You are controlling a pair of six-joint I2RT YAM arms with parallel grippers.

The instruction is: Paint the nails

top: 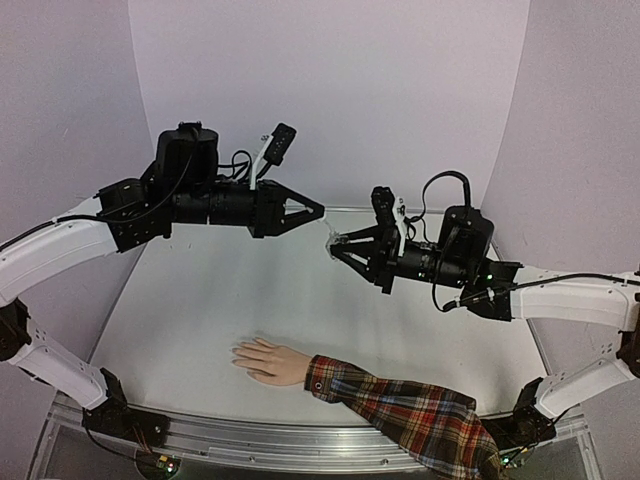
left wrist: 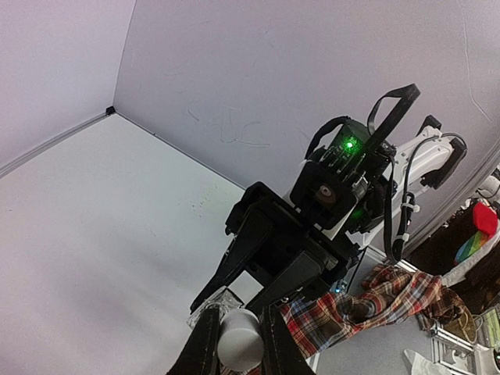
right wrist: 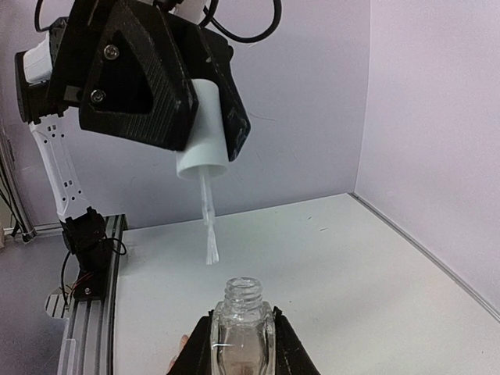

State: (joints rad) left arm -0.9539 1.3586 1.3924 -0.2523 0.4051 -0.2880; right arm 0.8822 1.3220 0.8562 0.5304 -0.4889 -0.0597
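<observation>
Progress: early, by my read.

Top view: left tool (top: 318, 211) and right tool (top: 333, 245) are both raised over the far half of the white counter (top: 200, 300), tips near each other. Each is pinched narrow on something too small to read here. Pale skin-coloured hand (top: 266, 360) with red plaid sleeve (top: 420, 415) lies flat near the front edge, well apart from both tools. Nails (top: 240, 352) are too tiny to resolve and show no colour, so I judge none painted. Plain lilac walls (top: 330, 90) close in three sides, with a metal rail (top: 300, 445) along the front.

Left wrist: left tool grips a white round cap (left wrist: 238, 341).

Right wrist: right tool holds a clear glass bottle (right wrist: 244, 332), neck open. Cap's thin clear brush (right wrist: 208, 226) hangs just above the neck, outside it.

Done: uncapping. Left: carry the brush to the hand and coat every nail.
</observation>
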